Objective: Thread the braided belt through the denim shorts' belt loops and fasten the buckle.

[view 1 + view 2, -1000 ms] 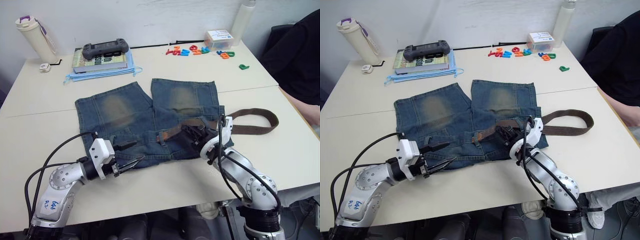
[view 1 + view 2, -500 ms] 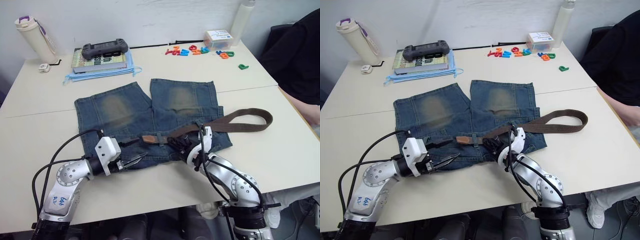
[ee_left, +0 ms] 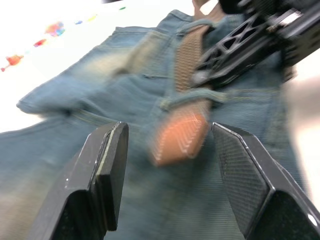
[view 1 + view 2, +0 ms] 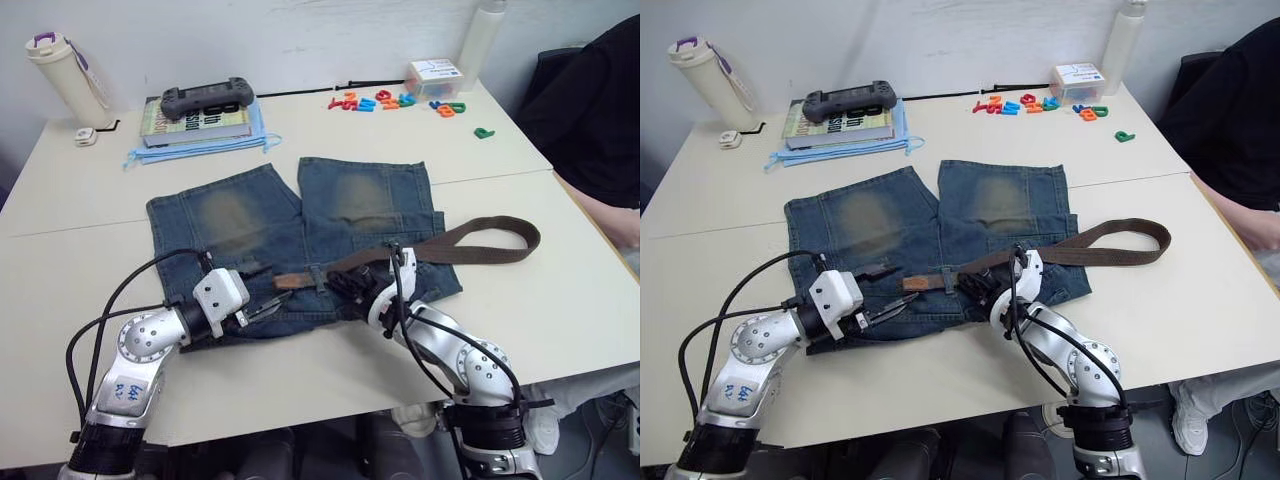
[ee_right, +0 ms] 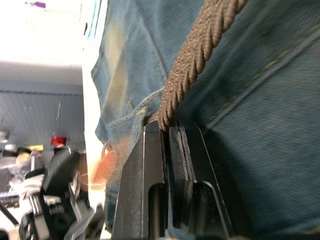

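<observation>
Eye views, shorts: the shorts (image 4: 290,235) are spread flat on the table (image 4: 520,300), waistband toward the robot, legs pointing away.
Eye views, belt: the belt (image 4: 480,240) is laid from a loop at the right of the shorts, across the waistband, to its tan end (image 4: 293,280) near the middle; that end is passed under a belt loop (image 4: 318,279). Compared with a second ago, the tan end is seen further to the robot's left.
Eye views, right pincer: the right pincer (image 4: 350,284) is laid on the waistband just right of the belt loop, closed around the belt. It has been shifted leftward along the waistband since the earliest frame.
Eye views, left pincer: the left pincer (image 4: 262,290) is held spread over the left part of the waistband, its tips close to the tan end. It has been brought forward onto the denim since a second ago, when it was at the waistband's near edge.
Eye views, rest: books (image 4: 195,122) with a game controller (image 4: 207,96) on top, a bottle (image 4: 60,78) and coloured letters (image 4: 400,102) are left at the far side of the table.
Left wrist view: the two fingers (image 3: 107,170) are seen wide apart, nothing between them touched; the tan end (image 3: 181,136) lies ahead, under the belt loop (image 3: 192,98), with the right pincer (image 3: 250,37) beyond.
Right wrist view: the fingers (image 5: 152,175) are pressed together on the belt (image 5: 192,65), against the denim (image 5: 260,100).
</observation>
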Tool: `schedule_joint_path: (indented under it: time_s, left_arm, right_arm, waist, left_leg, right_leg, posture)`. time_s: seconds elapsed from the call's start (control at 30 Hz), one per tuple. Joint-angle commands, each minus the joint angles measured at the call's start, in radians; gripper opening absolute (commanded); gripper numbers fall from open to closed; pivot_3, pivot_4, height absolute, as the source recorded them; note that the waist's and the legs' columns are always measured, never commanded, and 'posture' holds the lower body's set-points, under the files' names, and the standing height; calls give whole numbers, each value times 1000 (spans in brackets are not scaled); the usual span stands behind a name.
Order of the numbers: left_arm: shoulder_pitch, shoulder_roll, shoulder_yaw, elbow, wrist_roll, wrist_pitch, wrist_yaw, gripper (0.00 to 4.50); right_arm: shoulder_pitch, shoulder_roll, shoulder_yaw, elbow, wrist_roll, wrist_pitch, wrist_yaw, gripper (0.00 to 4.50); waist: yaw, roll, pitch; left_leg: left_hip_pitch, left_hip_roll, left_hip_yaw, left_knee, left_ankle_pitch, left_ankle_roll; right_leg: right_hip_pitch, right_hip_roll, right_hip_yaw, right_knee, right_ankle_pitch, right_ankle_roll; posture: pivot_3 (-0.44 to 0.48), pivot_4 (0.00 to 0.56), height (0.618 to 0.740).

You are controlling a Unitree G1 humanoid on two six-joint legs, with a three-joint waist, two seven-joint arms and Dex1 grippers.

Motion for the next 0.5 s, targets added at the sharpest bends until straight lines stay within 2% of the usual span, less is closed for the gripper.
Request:
schedule_joint_path:
  time_s: [0.03, 0.3, 0.5]
  left_arm:
    - [-34, 9, 18, 39, 51, -162, 28, 2981]
    - [-61, 64, -24, 169, 200, -443, 47, 2981]
    - [-55, 118, -37, 217, 125, -523, -14, 2981]
  right_arm:
    - [-12, 13, -4, -27, 5, 11, 19, 0]
    - [-16, 18, -11, -28, -2, 9, 20, 0]
    - [-13, 22, -18, -30, -7, 9, 19, 0]
  waist:
    - [0, 0, 0]
    - [-2, 0, 0]
    - [-4, 0, 0]
  left_leg:
    - [0, 0, 0, 0, 0, 0]
    - [0, 0, 0, 0, 0, 0]
    - [0, 0, 0, 0, 0, 0]
  right_leg:
    - [0, 0, 0, 0, 0, 0]
    - [0, 0, 0, 0, 0, 0]
    - [0, -1, 0, 0, 0, 0]
  posture:
    - [0, 150, 714]
    - [0, 150, 714]
    - [0, 150, 714]
